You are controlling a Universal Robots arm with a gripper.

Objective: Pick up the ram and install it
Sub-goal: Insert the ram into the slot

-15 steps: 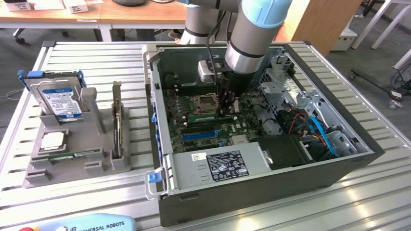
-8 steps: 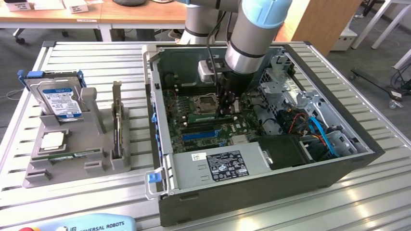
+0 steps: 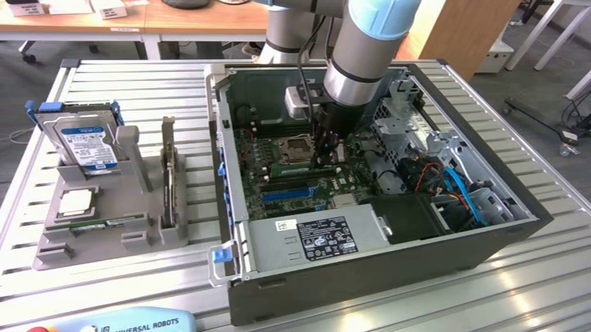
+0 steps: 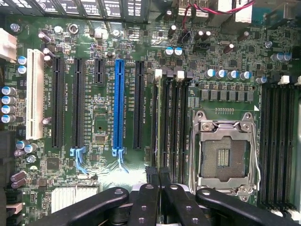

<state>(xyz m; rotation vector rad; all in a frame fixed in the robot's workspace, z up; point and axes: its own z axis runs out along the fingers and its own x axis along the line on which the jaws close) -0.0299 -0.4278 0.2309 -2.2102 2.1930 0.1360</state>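
Observation:
My gripper reaches down into the open computer case, just beside the processor socket. In the wrist view its black fingers meet at the gripper's tip, shut on the ram. The ram shows edge-on as a thin green strip running along the black memory slots, with white latches at their far end. I cannot tell whether it is seated in a slot. A second, similar green stick lies flat at the front of the grey holder on the exterior view's left.
The holder also carries a hard drive, a silver processor chip and an upright dark expansion card. Inside the case are a blue card slot, the open processor socket, a power supply and cables at the right.

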